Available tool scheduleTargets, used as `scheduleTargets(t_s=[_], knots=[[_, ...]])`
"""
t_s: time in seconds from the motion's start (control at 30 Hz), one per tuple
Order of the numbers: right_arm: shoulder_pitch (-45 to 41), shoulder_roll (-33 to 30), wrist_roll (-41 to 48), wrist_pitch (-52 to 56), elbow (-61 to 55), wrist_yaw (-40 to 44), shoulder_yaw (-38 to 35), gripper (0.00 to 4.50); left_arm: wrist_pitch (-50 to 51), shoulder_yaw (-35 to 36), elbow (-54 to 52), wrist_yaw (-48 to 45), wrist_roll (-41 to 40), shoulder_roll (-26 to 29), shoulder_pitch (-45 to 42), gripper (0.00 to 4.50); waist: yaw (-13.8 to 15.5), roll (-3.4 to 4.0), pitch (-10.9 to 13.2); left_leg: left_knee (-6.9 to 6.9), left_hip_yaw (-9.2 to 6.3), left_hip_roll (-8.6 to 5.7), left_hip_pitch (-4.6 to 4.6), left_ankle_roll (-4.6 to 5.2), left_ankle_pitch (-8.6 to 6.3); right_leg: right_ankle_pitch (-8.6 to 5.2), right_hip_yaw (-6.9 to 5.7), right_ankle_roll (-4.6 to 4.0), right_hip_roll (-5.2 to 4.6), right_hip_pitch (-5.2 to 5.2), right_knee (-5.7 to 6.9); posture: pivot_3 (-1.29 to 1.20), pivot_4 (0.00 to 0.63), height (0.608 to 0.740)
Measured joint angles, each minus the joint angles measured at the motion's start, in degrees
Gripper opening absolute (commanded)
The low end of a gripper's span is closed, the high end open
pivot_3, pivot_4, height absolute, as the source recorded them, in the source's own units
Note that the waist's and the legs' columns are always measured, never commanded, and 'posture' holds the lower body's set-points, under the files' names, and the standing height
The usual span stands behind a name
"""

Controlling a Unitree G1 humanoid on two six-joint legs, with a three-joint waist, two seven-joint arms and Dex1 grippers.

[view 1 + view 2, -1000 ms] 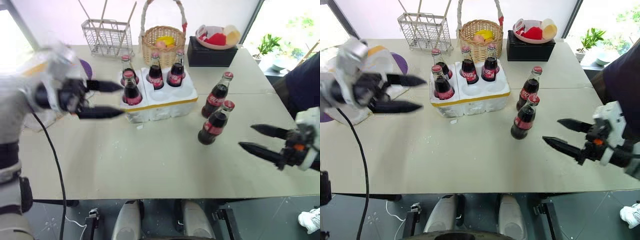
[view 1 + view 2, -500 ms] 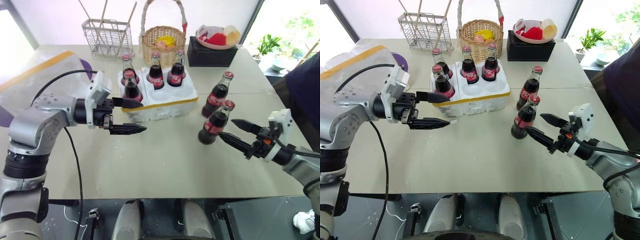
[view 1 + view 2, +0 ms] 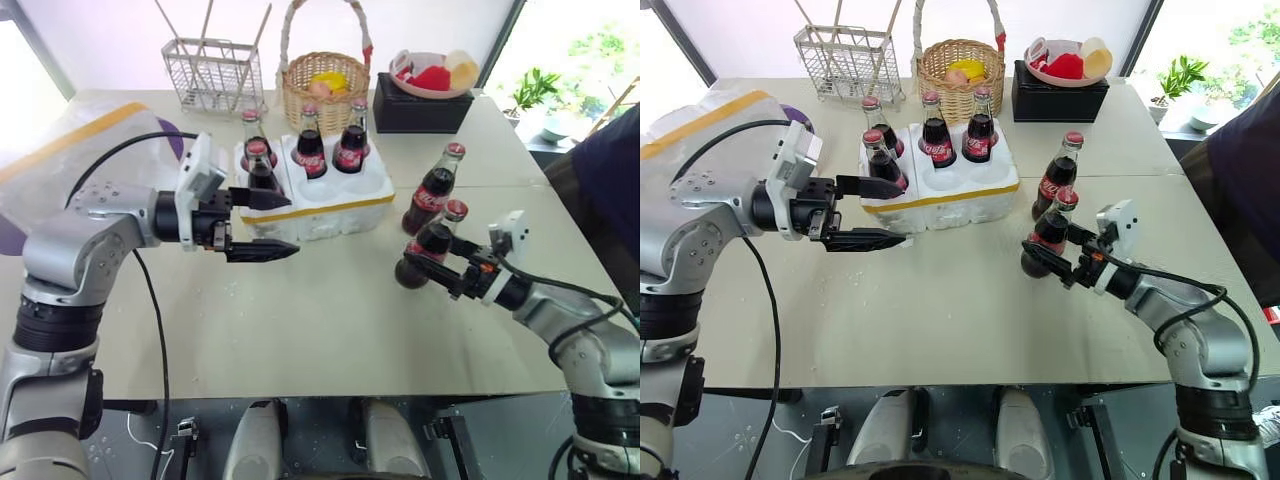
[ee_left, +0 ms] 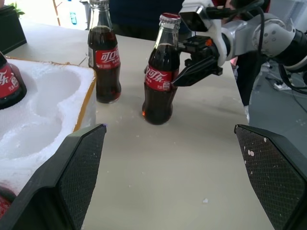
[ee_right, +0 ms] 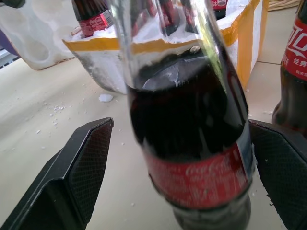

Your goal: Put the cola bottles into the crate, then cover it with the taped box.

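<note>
The crate (image 3: 330,205), a white foam block with a yellow band, holds several cola bottles (image 3: 310,147). Two more bottles stand on the table to its right, a far one (image 3: 433,190) and a near one (image 3: 428,248). My right gripper (image 3: 440,263) is open, with one finger on each side of the near bottle's lower body (image 5: 192,124) and a gap between finger and glass on one side only. My left gripper (image 3: 292,224) is open and empty, level in front of the crate's near left corner. The taped box (image 3: 70,150) lies at far left behind my left arm.
Along the back of the table stand a wire rack (image 3: 213,72), a wicker basket (image 3: 322,88) and a black box (image 3: 423,108) with a bowl of fruit (image 3: 435,72). A person's dark sleeve (image 3: 610,170) is at the right edge.
My right gripper has moved in from the right and now has its open fingers around the near bottle. My left gripper has shifted a little to the right along the crate's front.
</note>
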Motion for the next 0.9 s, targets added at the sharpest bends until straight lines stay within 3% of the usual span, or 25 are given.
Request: scheduleTargets(t_s=[0.07, 0.23, 0.4, 0.6, 0.7, 0.9], knots=[[-1.0, 0.5, -0.8, -0.4, 1.9, 0.1, 0.8, 4.50, 0.0, 0.0, -0.1, 0.1, 0.0, 0.0, 0.0, 4.49, 0.0, 0.00, 0.0, 0.00, 0.00, 0.00, 0.00, 0.00, 0.00, 0.00, 0.00, 0.00, 0.00, 0.00, 0.00, 0.00, 0.150, 0.740], [-3.1, 0.6, -1.0, -0.6, 3.0, 0.5, 1.3, 2.85, 1.3, 0.5, -1.0, 1.3, -1.1, 0.3, 0.5, 4.50, 0.0, 0.00, 0.0, 0.00, 0.00, 0.00, -0.02, 0.00, 0.00, 0.00, 0.00, 0.01, 0.00, -0.01, 0.00, 0.00, 0.150, 0.740], [-6.9, -0.9, 7.1, 6.0, -3.3, 1.1, 0.8, 2.84, 3.6, 5.7, -2.8, 4.4, -3.6, 2.1, 5.4, 4.50, -0.7, 0.24, 0.2, -0.07, 0.01, 0.03, -0.05, 0.00, 0.00, 0.09, 0.04, 0.16, 0.02, -0.16, 0.08, 0.00, 0.150, 0.740], [-24.7, -0.7, 11.3, 8.6, -4.5, 0.4, 1.8, 2.84, 4.9, 12.7, -5.9, 9.9, -5.8, 3.0, 12.1, 4.50, -1.3, 0.22, 0.2, -0.14, -0.03, 0.04, -0.05, 0.00, 0.00, 0.03, 0.02, 0.05, 0.06, -0.17, 0.07, 0.00, 0.150, 0.740], [-34.5, 4.1, 7.1, 7.2, 2.8, 0.2, 7.3, 2.84, 4.8, 14.7, -7.2, 12.5, -6.2, 3.1, 14.4, 4.50, -1.5, 0.21, 0.2, -0.14, 0.00, 0.04, -0.05, 0.00, 0.00, 0.05, 0.03, 0.06, 0.06, -0.20, 0.08, 0.00, 0.150, 0.740], [-45.1, 11.7, -4.0, -1.3, 20.6, 1.3, 14.7, 2.84, 4.6, 16.2, -8.8, 15.7, -7.1, 3.0, 15.9, 4.50, -1.1, 0.19, 0.2, -0.25, 0.04, 0.01, -0.21, 0.00, 0.01, 0.15, 0.02, 0.25, 0.02, -0.31, 0.03, 0.00, 0.150, 0.740]])
